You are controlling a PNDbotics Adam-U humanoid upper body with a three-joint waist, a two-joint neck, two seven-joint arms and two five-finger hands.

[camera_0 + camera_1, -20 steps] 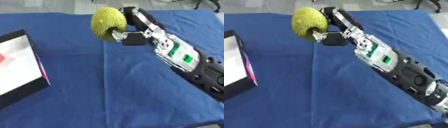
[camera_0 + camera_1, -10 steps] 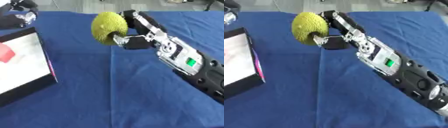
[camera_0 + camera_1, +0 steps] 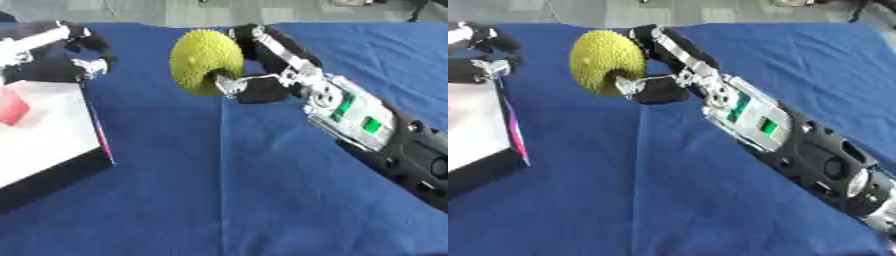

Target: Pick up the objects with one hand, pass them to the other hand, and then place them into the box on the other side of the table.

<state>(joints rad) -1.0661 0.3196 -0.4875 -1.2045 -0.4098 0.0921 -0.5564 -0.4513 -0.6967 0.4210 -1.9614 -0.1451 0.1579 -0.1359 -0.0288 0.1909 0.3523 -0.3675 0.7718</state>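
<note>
Closest to the camera is the blue cloth (image 3: 262, 200) that covers the table, with a fold line running down its middle. On the robot's left side sits the box (image 3: 52, 165), black on the outside and white inside, with a pink edge, and a small red thing (image 3: 12, 107) already lies in it. A bit farther back, the right hand (image 3: 262, 85) holds a bumpy yellow-green ball (image 3: 206, 60) up in the air above the cloth, near the middle of the table. Its fingers curl round the back of the ball and its thumb presses the front, so the ball is gripped. Farther back on the left, the left hand (image 3: 66, 55) hangs over the far corner of the box, well apart from the ball; its fingers are spread open, with their tips bent down. So the picking up looks done. What is left, I think, is to pass the ball across to the left hand and then put it in the box. The right arm has green patches (image 3: 750, 112) on its silver part, but I can read no words or labels anywhere.
</note>
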